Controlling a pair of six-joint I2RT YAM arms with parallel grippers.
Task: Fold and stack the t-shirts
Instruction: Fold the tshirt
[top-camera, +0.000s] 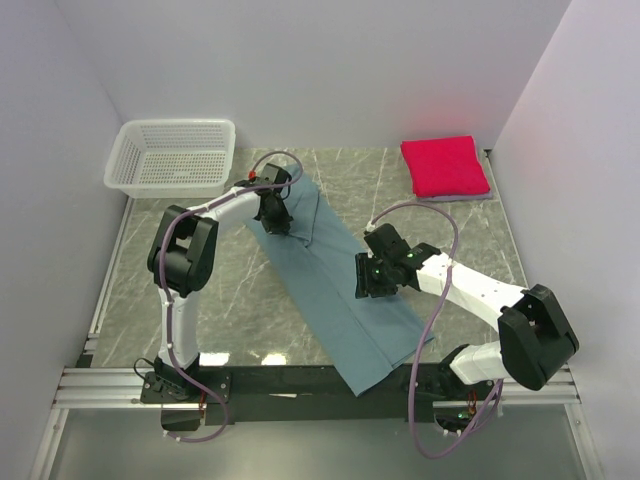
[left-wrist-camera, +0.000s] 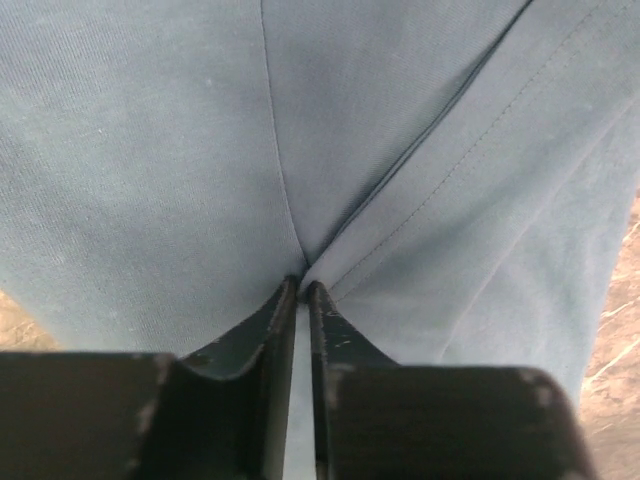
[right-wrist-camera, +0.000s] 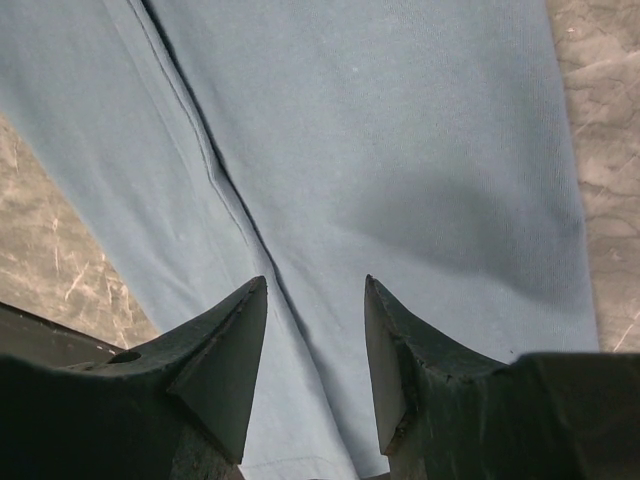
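A long teal-blue t-shirt (top-camera: 340, 290) lies folded lengthwise in a diagonal strip across the marble table, its near end hanging over the front rail. My left gripper (top-camera: 275, 218) is at the strip's far end. In the left wrist view the left gripper (left-wrist-camera: 302, 285) has its jaws almost together, and a gathered fold of the teal cloth (left-wrist-camera: 380, 130) is pinched at their tips. My right gripper (top-camera: 372, 280) hovers over the strip's middle. In the right wrist view the right gripper (right-wrist-camera: 315, 285) is open, with flat cloth (right-wrist-camera: 400, 150) beneath it. A folded crimson-pink t-shirt (top-camera: 444, 166) rests at the back right on a thin pale layer (top-camera: 468, 198).
A white mesh basket (top-camera: 172, 155) stands at the back left corner. White walls close in the table on three sides. A black rail (top-camera: 300, 380) runs along the near edge between the arm bases. Bare marble (top-camera: 230, 300) shows left of the strip.
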